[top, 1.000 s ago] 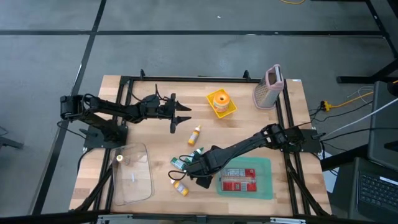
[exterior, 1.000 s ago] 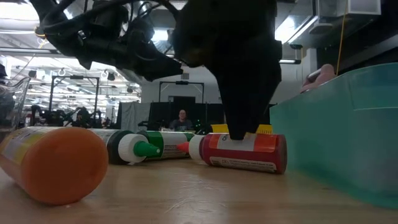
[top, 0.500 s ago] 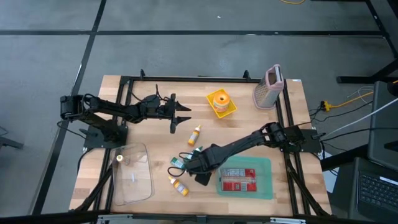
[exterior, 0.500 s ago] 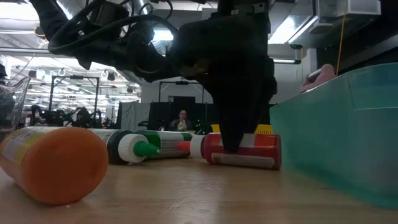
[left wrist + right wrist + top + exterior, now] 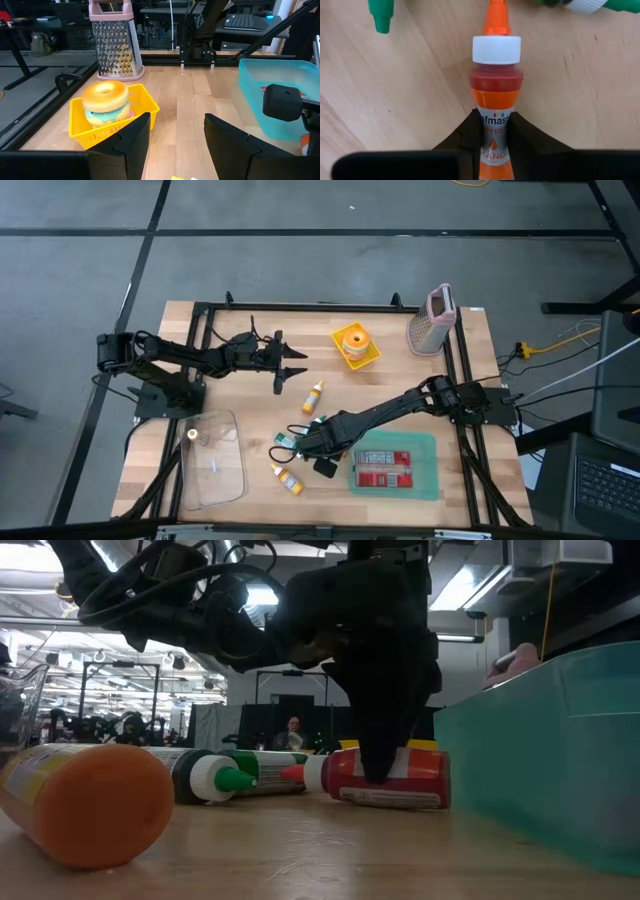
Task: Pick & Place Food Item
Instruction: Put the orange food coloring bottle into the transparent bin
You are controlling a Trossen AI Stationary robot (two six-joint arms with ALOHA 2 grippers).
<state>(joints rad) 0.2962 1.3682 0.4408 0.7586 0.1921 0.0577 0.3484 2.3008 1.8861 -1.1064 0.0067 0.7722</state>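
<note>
The right arm reaches low across the table from the right edge, its right gripper down at the board and clenched on the body of an orange bottle. In the right wrist view the two dark fingers press both sides of the label, and the white collar and orange tip stick out ahead of the jaws. In the low view the same bottle lies on its side on the wood with the gripper over its middle.

The left arm is stretched out level over the far left part of the table; the left gripper hangs released, holding nothing.

Small bottles, counted: five. One is between the right jaws; two green-capped bottles lie just beside it; a yellow bottle lies near the jaws, toward the table's front edge; a second yellow bottle lies between the two grippers.

Containers: three. A teal bin, just beside the right jaws, holds a red packet. A yellow basket, ahead of the left jaws, holds a doughnut. A clear tray holds small items too small to tell. A metal grater stands upright beyond the basket.
</note>
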